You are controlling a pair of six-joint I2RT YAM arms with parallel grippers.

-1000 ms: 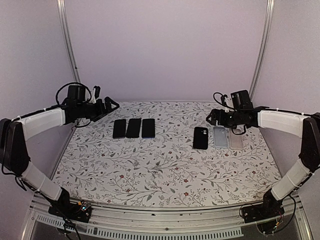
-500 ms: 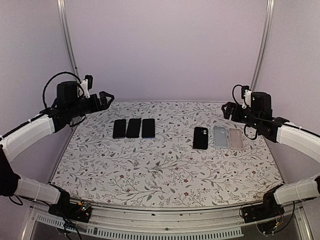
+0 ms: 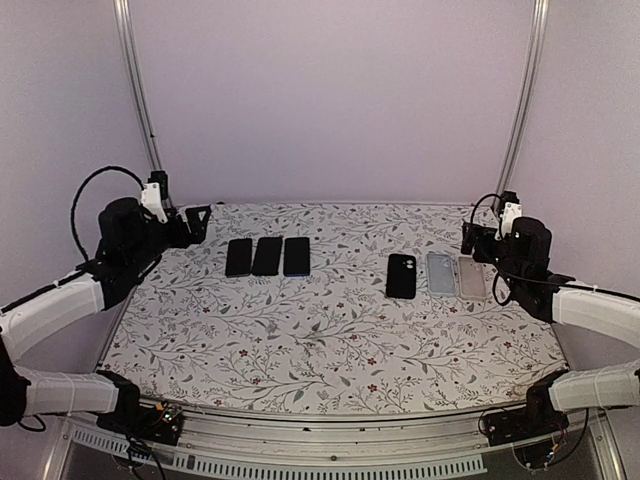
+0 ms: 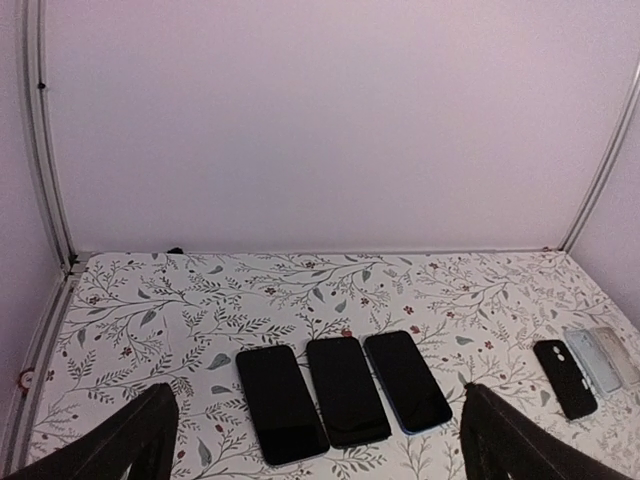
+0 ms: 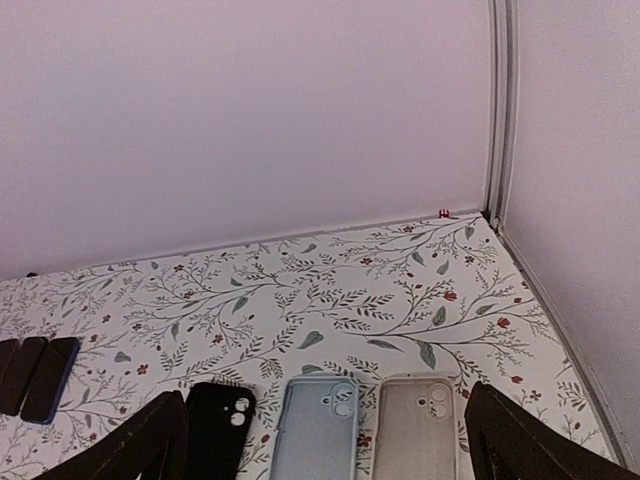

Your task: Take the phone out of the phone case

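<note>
Left gripper (image 3: 199,217): fully spread, nothing held or touched, at far-left corner of surface (image 3: 320,340). Right gripper (image 3: 470,240): fully spread, nothing held, near far-right edge. Three phones (image 3: 267,256) laid side by side, left of centre. Three cases (image 3: 441,273) laid side by side, right: black, blue, clear. Camera cut-outs clearest in right wrist view.

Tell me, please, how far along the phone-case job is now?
Done, apparently: three bare phones lie in a row on the left, and three cases lie apart on the right, seemingly empty. In hand: nothing; the left hand and right hand are open, off the table. Left: nothing visible.
</note>
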